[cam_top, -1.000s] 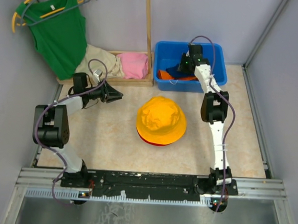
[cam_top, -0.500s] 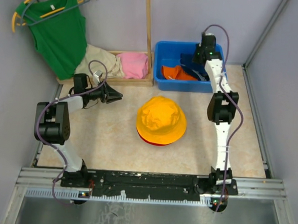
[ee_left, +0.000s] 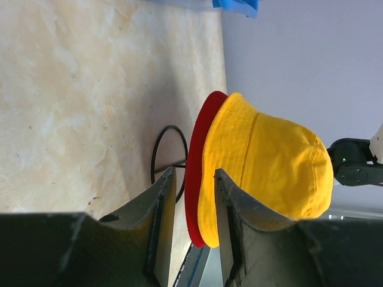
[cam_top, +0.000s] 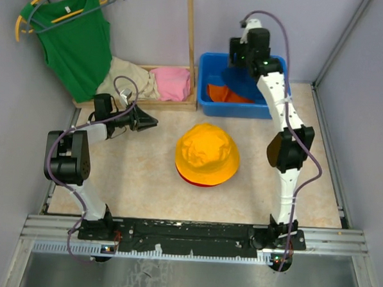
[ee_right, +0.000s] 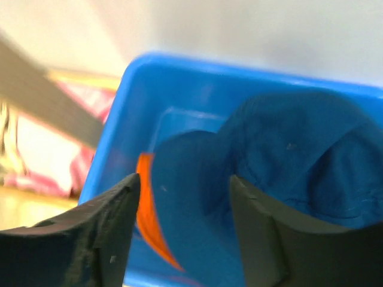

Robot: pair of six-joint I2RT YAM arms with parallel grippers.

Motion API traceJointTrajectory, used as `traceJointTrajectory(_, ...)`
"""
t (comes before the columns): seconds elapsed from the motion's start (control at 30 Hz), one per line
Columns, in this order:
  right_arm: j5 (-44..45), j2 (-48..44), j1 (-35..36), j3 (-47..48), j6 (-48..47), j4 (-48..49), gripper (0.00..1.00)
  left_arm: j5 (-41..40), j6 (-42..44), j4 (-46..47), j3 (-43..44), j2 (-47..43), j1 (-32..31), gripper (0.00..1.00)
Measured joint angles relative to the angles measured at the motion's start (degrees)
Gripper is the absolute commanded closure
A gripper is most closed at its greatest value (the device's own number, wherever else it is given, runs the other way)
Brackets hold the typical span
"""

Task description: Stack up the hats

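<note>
Right gripper (ee_right: 182,179) hangs over the back of a blue plastic bin (cam_top: 202,80), its two dark fingers spread wide with nothing pinched between them. A second ago this arm reached low into the middle of the bin. Half a second ago it was over the bin's far right corner. Now its wrist is raised above the back rim, and more of the bin's inside shows from overhead.

A navy hat (ee_right: 287,155) of soft, rumpled cloth lies in the bin just beyond the spread fingers, filling the gap between them in the wrist view. A bright orange hat (cam_top: 223,94) lies flat in the bin to its left, showing as a thin orange sliver beside the navy cloth.

Left gripper (ee_left: 194,173) has not moved. It lies low over the pale, mottled table (cam_top: 145,173) at the left, its fingers a narrow gap apart and empty, pointing toward the middle.

A yellow hat (cam_top: 207,152), round-crowned with a floppy brim, sits on a red hat (cam_top: 199,181) at the table's centre, where it was before. Only a crescent of red brim shows beneath it. The stack is well apart from both grippers.
</note>
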Motion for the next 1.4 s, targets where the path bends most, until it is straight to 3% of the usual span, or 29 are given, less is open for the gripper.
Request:
traceJointTrajectory(0.17, -3.13, 3.87, 3.87, -1.29, 0.44, -3.48, 0.21, 0.55, 0.02, 0.37, -0.57, 0.07, 0.00, 0.62)
traceJointTrajectory(0.37, -1.68, 5.64, -0.59, 0.15, 1.66, -4.28, 0.13, 0.59, 0.02, 0.39, -1.11, 0.22, 0.00, 0.63)
traceJointTrajectory(0.63, 2.32, 10.58, -6.38, 2.01, 2.56, -3.39, 0.13, 0.48, 0.22, -0.63, -1.20, 0.22, 0.00, 0.63)
traceJointTrajectory(1.23, -1.38, 21.55, -5.79, 8.02, 5.25, -0.33, 0.12, -2.36, 4.79, -10.54, 3.26, 0.22, 0.15, 0.63)
traceJointTrajectory(1.4, -1.31, 23.32, -6.58, 8.39, 5.25, -0.26, 0.19, -2.80, 5.60, -11.93, 4.50, 0.22, 0.70, 0.63)
